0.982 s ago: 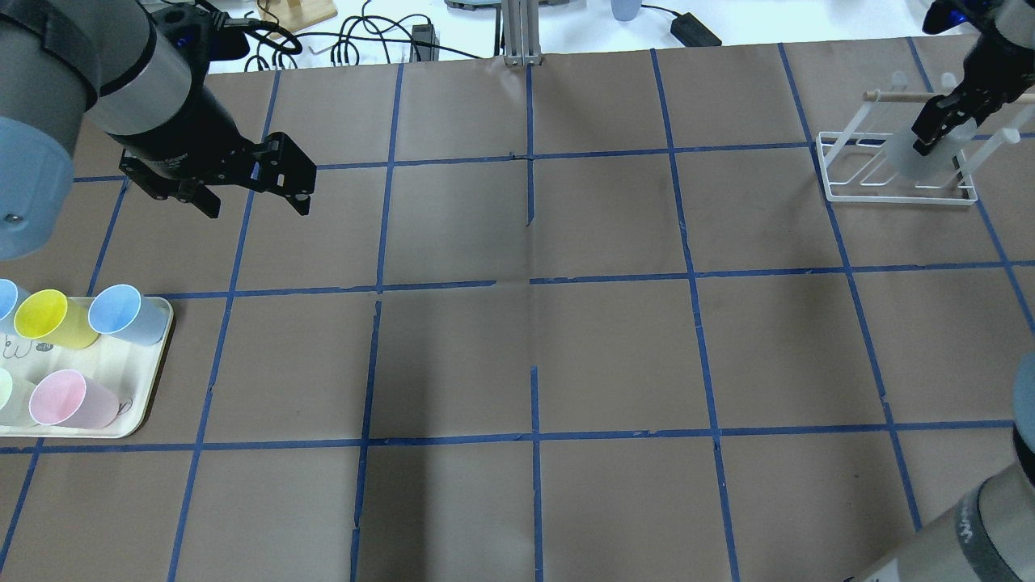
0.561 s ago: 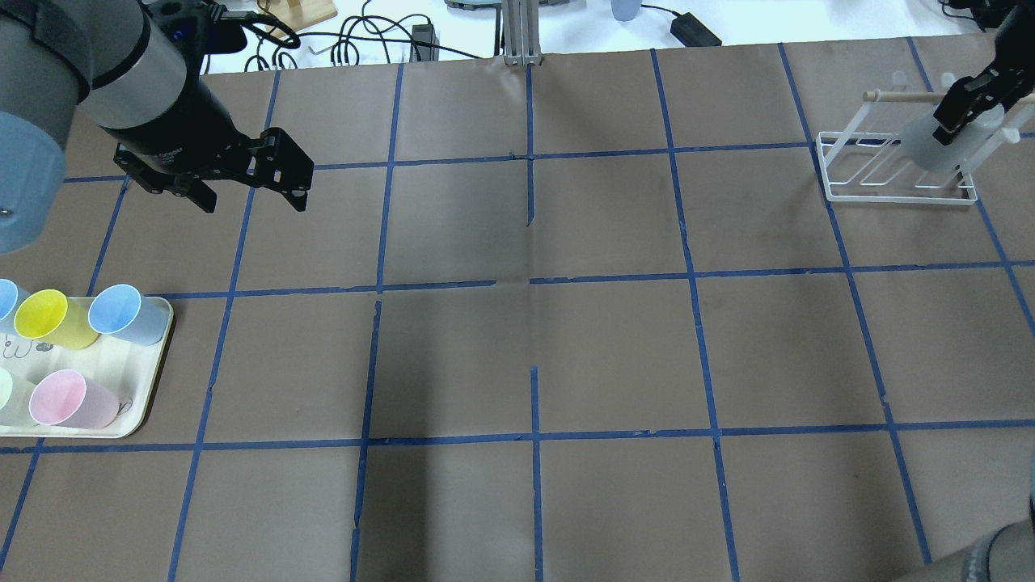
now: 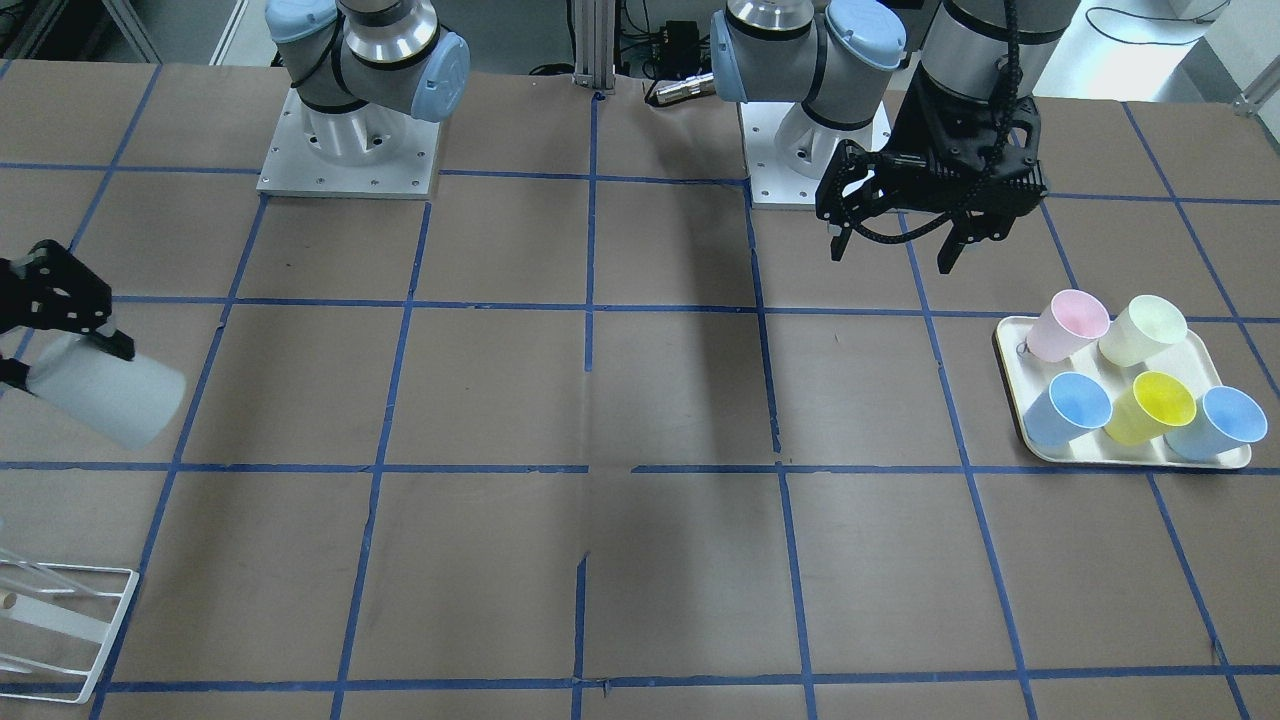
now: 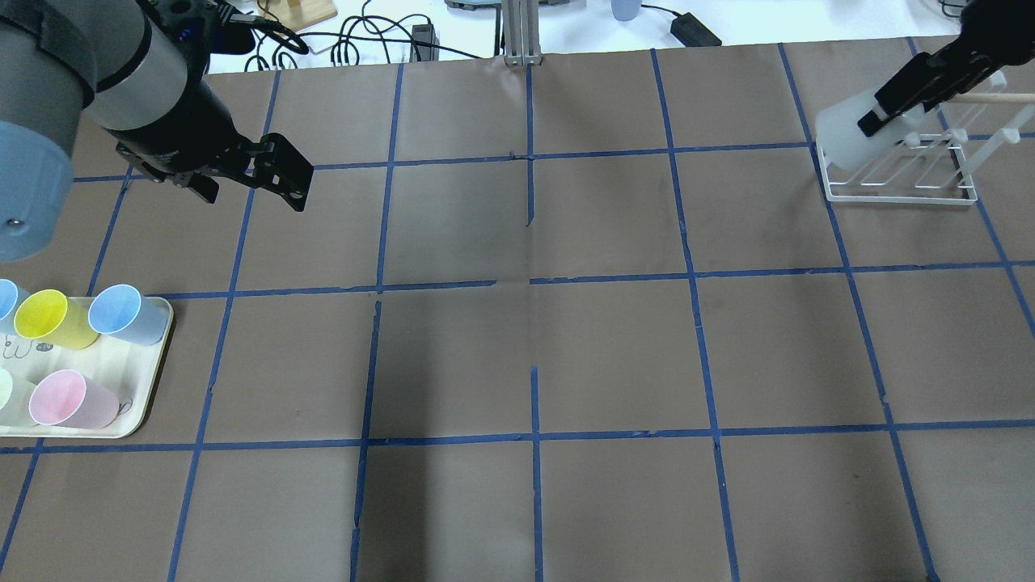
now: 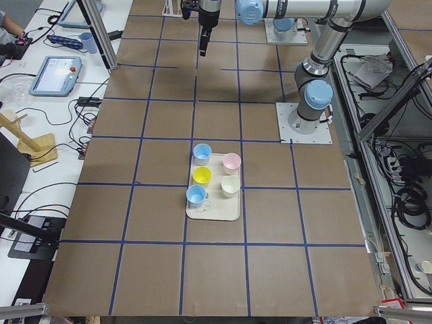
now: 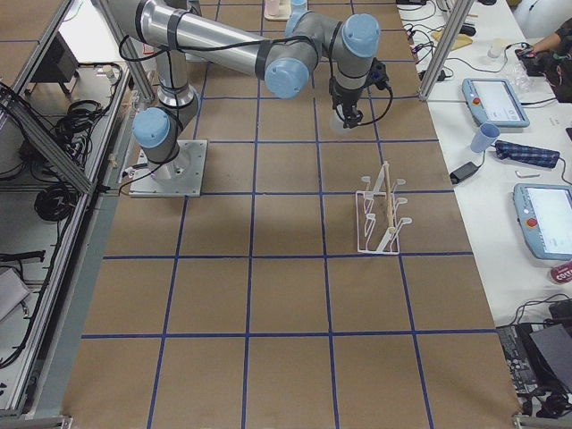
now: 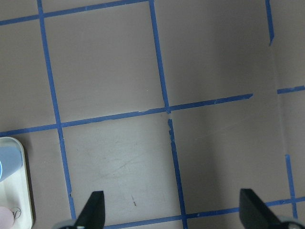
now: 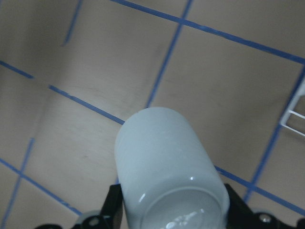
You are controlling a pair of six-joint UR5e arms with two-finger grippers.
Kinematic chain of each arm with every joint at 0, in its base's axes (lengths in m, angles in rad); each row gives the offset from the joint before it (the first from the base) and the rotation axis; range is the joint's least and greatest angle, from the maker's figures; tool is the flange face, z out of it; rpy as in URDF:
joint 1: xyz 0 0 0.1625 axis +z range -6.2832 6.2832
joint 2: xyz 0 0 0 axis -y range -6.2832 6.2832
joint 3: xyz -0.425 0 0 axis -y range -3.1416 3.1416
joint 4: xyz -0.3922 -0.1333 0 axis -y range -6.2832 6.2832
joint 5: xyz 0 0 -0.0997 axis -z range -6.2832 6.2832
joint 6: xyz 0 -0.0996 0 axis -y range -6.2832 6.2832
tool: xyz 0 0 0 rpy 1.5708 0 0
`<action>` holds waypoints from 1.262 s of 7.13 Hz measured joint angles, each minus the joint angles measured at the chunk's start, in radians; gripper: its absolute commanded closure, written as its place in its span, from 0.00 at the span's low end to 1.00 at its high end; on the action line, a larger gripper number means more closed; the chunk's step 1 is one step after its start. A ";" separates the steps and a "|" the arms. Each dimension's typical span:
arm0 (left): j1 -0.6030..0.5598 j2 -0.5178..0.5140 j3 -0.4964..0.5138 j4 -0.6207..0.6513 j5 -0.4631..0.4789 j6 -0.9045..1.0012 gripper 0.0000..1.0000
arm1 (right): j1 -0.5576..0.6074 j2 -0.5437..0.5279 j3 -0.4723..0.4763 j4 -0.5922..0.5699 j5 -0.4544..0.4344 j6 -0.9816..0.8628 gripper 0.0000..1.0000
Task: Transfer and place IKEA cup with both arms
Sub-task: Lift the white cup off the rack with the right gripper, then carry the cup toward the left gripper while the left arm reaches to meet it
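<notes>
The IKEA cup point(image 4: 845, 133), plain pale grey-white, is held tilted in the air by my right gripper point(image 4: 869, 121), just left of the white wire rack point(image 4: 897, 192). The gripper is shut on the cup's base end. In the front-facing view the cup point(image 3: 105, 395) hangs from the gripper point(image 3: 60, 325) above the table at the far left. The right wrist view shows the cup's rim point(image 8: 167, 162) pointing away over the paper. My left gripper point(image 4: 255, 198) is open and empty, hovering over the far left of the table; its fingertips point(image 7: 93, 212) show in the left wrist view.
A cream tray point(image 4: 149, 404) at the left edge holds several pastel cups, among them a pink one point(image 4: 69, 398), a yellow one point(image 4: 48, 317) and a blue one point(image 4: 121, 311). The table is brown paper with a blue tape grid point(image 4: 534, 283). Cables lie beyond the far edge.
My right gripper has lifted the cup off the rack and carried it left, tilting it. My left gripper has barely shifted.
</notes>
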 measured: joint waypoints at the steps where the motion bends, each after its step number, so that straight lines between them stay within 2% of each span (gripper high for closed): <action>1: 0.011 0.000 -0.008 0.014 -0.004 0.032 0.00 | 0.016 -0.001 0.003 0.099 0.147 0.004 0.79; 3: 0.069 0.002 -0.032 0.054 -0.071 0.115 0.00 | 0.048 -0.003 0.007 0.323 0.432 0.013 0.79; 5: 0.152 0.003 -0.043 0.056 -0.210 0.140 0.00 | 0.101 0.005 0.010 0.540 0.656 0.015 0.79; 7: 0.251 0.003 -0.075 0.040 -0.399 0.157 0.00 | 0.129 0.015 0.021 0.667 0.770 0.009 0.79; 9: 0.332 0.013 -0.158 0.033 -0.620 0.192 0.00 | 0.181 0.018 0.028 0.707 0.857 0.007 0.79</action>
